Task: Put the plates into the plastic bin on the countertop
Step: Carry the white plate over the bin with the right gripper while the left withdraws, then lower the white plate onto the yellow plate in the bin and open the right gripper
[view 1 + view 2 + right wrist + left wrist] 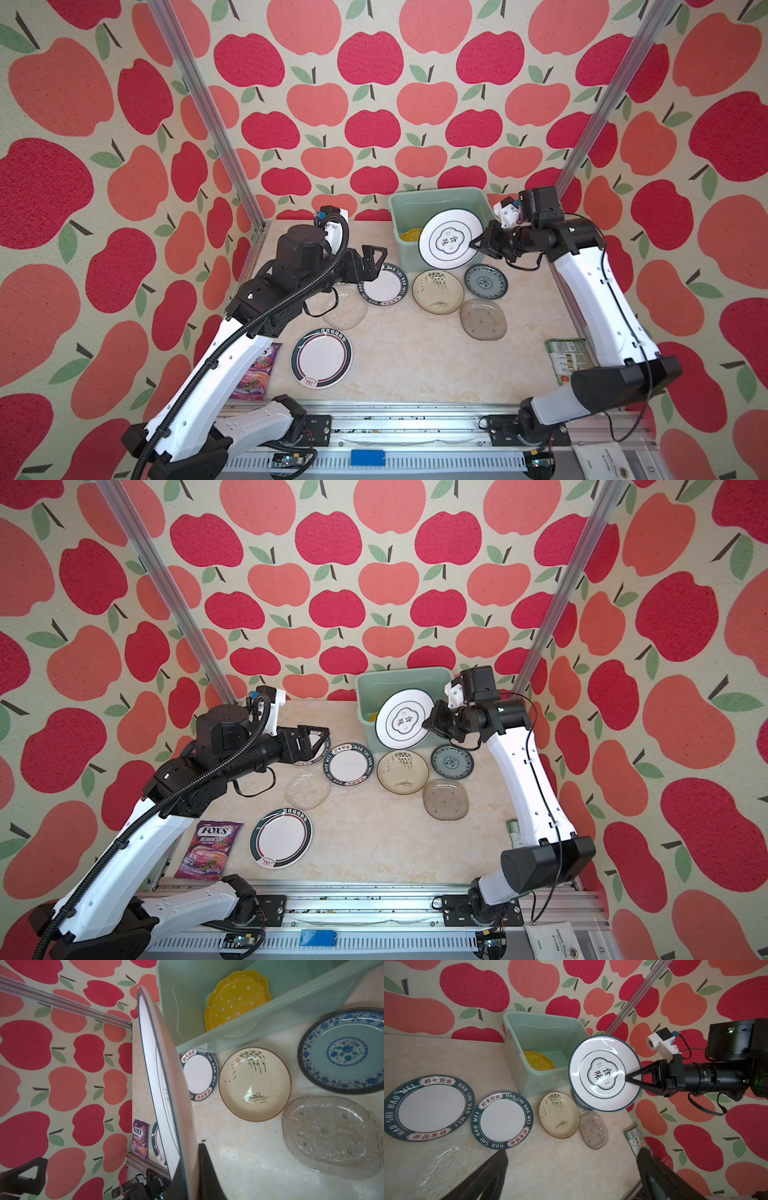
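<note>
while my right gripper (478,244) pinches the rim of the white emblem plate (451,239), tilted steeply and almost on edge, the plate hangs over the near wall of the mint-green plastic bin (436,193) at the back of the countertop (407,361). a yellow dotted plate (236,999) already lies inside the bin. my left gripper (376,262) hovers empty, jaws spread wide, above the large lettered-rim plate (428,1108).

seven plates wait on the countertop: that one, a small lettered-rim plate (384,286) and a third lettered-rim plate (321,357) nearer me, the cream floral plate (437,291), the blue patterned plate (485,281) and two clear glass plates (483,319).

as i read it, the step in hand is the delivery of the second plate, with the task barely begun. the next move calls for carrying the emblem plate further over the bin's opening, clear of the rolled rim, then laying it flatter and lowering it near the yellow one before the jaws let go. the left arm looks poised for the next pick-up.
</note>
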### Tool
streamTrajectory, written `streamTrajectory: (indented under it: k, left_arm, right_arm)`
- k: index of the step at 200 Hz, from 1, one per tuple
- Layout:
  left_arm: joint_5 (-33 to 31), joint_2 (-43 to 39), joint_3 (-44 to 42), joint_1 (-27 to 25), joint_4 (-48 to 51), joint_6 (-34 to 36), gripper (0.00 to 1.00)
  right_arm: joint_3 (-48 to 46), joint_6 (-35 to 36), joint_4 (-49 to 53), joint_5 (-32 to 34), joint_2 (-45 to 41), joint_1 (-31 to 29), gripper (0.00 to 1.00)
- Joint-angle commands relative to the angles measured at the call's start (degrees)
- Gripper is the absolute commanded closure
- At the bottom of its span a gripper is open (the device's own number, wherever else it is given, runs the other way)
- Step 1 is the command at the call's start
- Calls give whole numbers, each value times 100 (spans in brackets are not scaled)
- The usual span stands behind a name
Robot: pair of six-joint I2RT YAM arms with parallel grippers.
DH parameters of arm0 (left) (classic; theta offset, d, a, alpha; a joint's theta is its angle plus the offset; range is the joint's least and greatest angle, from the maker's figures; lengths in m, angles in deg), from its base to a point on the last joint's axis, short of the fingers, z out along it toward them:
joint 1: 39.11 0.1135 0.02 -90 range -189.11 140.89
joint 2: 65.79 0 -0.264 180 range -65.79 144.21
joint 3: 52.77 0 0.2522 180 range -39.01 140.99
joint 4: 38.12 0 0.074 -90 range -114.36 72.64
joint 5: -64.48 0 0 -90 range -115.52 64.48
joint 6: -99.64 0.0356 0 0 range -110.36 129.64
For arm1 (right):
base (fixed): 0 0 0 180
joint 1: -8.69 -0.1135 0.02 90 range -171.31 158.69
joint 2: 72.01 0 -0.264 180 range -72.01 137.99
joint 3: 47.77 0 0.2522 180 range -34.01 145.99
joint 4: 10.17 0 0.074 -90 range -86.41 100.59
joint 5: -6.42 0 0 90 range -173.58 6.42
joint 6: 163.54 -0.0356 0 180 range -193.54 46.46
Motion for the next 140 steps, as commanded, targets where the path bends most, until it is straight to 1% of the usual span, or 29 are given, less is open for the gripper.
streamTrajectory:
  k: [1, 13, 45, 65, 78, 93, 140]
  left_arm:
    - [-394, 367, 360, 129, 301, 409, 1]
    - [-399, 551, 440, 202, 259, 411, 1]
    - [-2, 1009, 614, 468, 113, 293, 1]
    - [51, 1220, 647, 563, -21, 210, 1]
    - [63, 1345, 647, 623, -76, 140, 1]
    - [97, 1489, 664, 704, -86, 61, 1]
    - [188, 1907, 736, 781, -23, -35, 1]
  right_arm:
    - [839, 269, -204, -534, 607, 266, 100]
    - [1381, 374, -162, -657, 1122, 395, 100]
    - [2965, 790, 232, -817, 2473, 573, 100]
    - [4001, 1052, 591, -870, 3314, 630, 100]
    - [4448, 1199, 685, -885, 3741, 645, 100]
    - [4575, 1315, 575, -939, 4066, 666, 100]
    - [4423, 1698, -11, -1085, 4617, 667, 100]
